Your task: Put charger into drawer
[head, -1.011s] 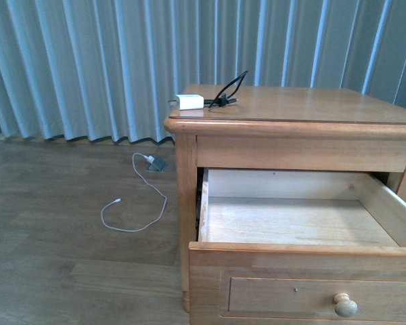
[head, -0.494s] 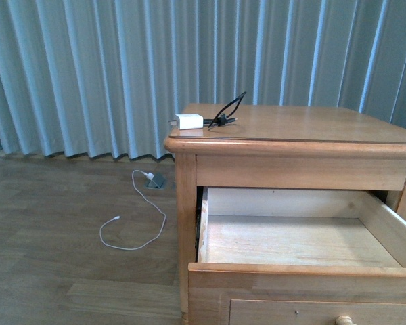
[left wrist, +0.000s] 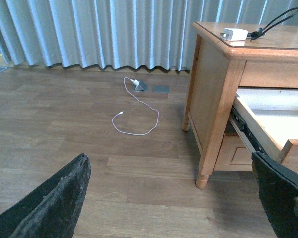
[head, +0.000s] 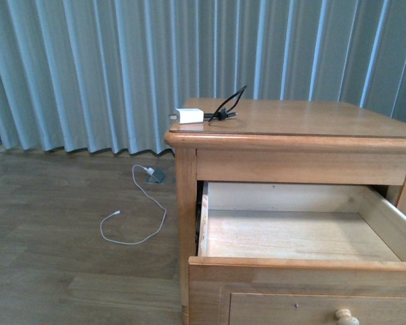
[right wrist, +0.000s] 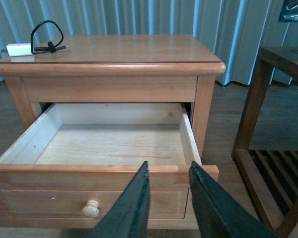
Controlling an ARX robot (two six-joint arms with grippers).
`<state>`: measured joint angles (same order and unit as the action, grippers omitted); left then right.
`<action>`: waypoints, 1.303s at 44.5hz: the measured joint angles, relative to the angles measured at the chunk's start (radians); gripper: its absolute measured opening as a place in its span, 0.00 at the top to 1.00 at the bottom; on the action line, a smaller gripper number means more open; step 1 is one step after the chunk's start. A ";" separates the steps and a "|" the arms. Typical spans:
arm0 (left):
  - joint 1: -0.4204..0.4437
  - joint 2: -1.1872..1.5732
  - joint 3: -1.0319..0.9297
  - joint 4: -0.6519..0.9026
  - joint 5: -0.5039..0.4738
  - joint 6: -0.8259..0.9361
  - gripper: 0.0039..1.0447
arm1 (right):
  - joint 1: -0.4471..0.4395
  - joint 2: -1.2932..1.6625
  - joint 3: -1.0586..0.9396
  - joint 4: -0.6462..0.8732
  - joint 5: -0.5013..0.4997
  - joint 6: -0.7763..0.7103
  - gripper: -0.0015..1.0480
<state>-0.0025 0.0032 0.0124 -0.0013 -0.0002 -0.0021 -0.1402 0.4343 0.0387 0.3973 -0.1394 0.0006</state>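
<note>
The charger [head: 189, 116], a small white block with a looped black cable, lies on the nightstand top near its left front corner; it also shows in the left wrist view [left wrist: 234, 34] and right wrist view [right wrist: 17, 49]. The drawer [head: 298, 233] is pulled out, its pale interior empty, with its round knob [right wrist: 91, 208] on the front. My left gripper [left wrist: 174, 193] is open wide, low over the floor left of the nightstand. My right gripper [right wrist: 169, 171] is open and empty, in front of the drawer's right front corner. Neither arm shows in the front view.
A long thin white cable [head: 137, 215] with a white plug lies on the wooden floor by a grey floor socket [head: 156, 176]. Curtains hang behind. A dark wooden slatted stand [right wrist: 278, 163] is right of the nightstand.
The front view has shifted a little: the nightstand and drawer sit lower in the frame. The charger and floor cable have not moved.
</note>
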 joint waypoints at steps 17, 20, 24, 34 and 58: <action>-0.290 0.933 0.304 0.673 -0.378 0.098 0.06 | 0.002 -0.001 -0.001 0.000 0.003 0.001 0.06; -0.305 1.120 0.424 0.666 -0.312 0.135 0.06 | 0.002 -0.001 -0.001 0.000 0.003 0.000 0.09; -0.312 1.295 0.554 0.654 -0.275 0.175 0.06 | 0.002 -0.001 -0.001 0.000 0.004 0.000 0.08; -0.325 1.708 1.004 0.624 -0.233 0.241 0.06 | 0.002 -0.001 -0.001 0.000 0.003 0.000 0.08; -0.338 2.317 1.788 0.489 -0.067 0.268 0.06 | 0.002 -0.001 -0.001 0.000 0.003 0.000 0.08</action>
<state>-0.3401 2.3199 1.8008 0.4881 -0.0669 0.2657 -0.1387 0.4335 0.0380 0.3969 -0.1360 0.0010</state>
